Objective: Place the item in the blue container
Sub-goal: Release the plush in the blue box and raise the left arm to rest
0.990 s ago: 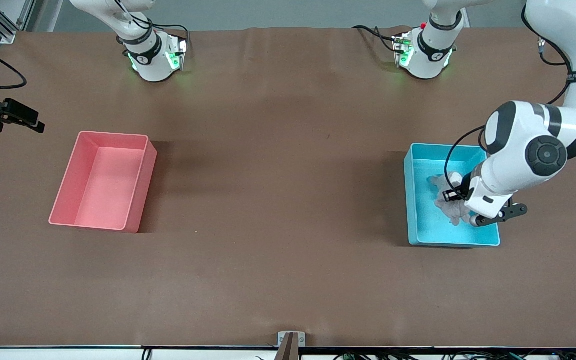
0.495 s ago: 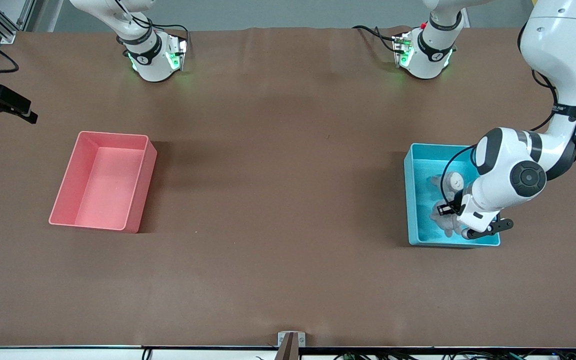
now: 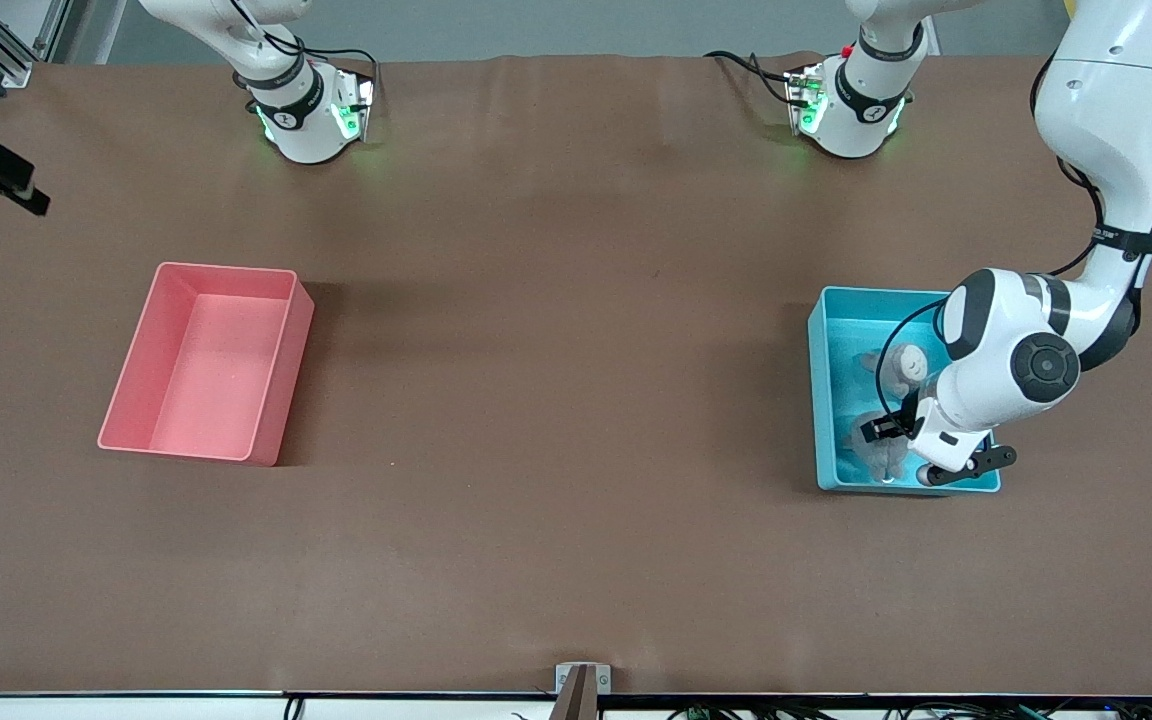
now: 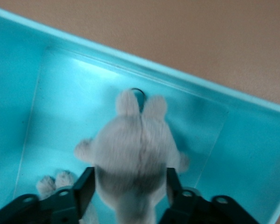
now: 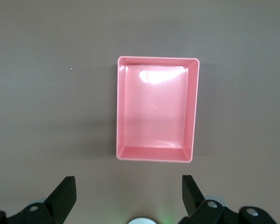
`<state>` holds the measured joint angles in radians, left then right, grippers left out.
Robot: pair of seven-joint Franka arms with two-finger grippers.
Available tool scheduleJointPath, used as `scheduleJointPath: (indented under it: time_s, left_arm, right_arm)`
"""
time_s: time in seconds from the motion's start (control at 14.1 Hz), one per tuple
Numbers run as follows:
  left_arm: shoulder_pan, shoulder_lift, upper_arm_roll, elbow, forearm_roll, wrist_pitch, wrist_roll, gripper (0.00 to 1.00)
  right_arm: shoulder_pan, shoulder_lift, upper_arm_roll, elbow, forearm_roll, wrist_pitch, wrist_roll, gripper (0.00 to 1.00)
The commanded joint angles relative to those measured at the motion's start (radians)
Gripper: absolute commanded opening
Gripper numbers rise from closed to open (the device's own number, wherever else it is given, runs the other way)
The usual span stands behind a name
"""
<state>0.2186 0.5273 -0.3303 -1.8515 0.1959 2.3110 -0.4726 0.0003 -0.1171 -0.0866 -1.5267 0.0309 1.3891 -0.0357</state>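
The grey plush toy [image 4: 130, 154] lies inside the blue container [image 3: 820, 400], on its floor in the half nearer the front camera, with a second small plush [image 3: 902, 366] beside it, farther from that camera. In my left wrist view the grey toy's two ears point away from me and a small dark ring shows at their tips. My left gripper [image 4: 129, 191] is down inside the container with one finger [image 4: 85, 186] on each side of the toy's body, close against the fur. I cannot tell whether I am pinching it or have let it go. The container sits at the left arm's end of the table [image 3: 556, 400].

My right gripper [image 5: 128, 193] hangs high over the table's right-arm end with its fingers spread wide and nothing between them. This arm is moving up. Below it stands the pink bin [image 5: 157, 109], which holds nothing, well apart from the blue container.
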Motion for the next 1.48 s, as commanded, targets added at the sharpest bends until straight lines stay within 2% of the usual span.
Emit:
scheduleJointPath:
  time_s: [0.0,0.35,0.64,0.78,0.85,1.06,1.27,1.41]
  left_arm:
    - [0.041,-0.065,-0.007,0.003,0.022,-0.068,0.018,1.00]
    - [0.074,-0.246,-0.016,0.005,0.001,-0.332,0.155,1.00]
    - [0.120,-0.429,-0.013,0.005,-0.143,-0.490,0.284,1.00]
    - [0.127,-0.516,-0.004,0.014,-0.173,-0.554,0.345,1.00]
    - [0.143,-0.538,-0.003,0.041,-0.184,-0.588,0.370,1.00]
    - [0.180,-0.544,-0.003,0.213,-0.220,-0.760,0.423,1.00]
    - [0.180,-0.544,-0.003,0.314,-0.220,-0.779,0.425,1.00]
    - [0.179,-0.544,-0.004,0.327,-0.220,-0.779,0.419,1.00]
  right_arm:
    - [0.004,-0.007,0.004,0.049,-0.014,-0.061,0.004,1.00]
    - [0.001,0.004,0.001,0.043,-0.009,-0.062,-0.003,1.00]
    - [0.004,0.013,0.001,0.040,-0.020,-0.039,-0.007,1.00]
    - [0.004,0.014,0.002,0.040,-0.022,-0.025,-0.007,1.00]
    - [0.004,0.016,0.002,0.040,-0.023,-0.024,-0.009,1.00]
    - [0.004,0.023,0.002,0.040,-0.051,-0.021,-0.056,1.00]
    - [0.006,0.025,0.002,0.040,-0.052,-0.022,-0.053,1.00]
    - [0.004,0.025,0.002,0.039,-0.048,-0.025,-0.041,1.00]
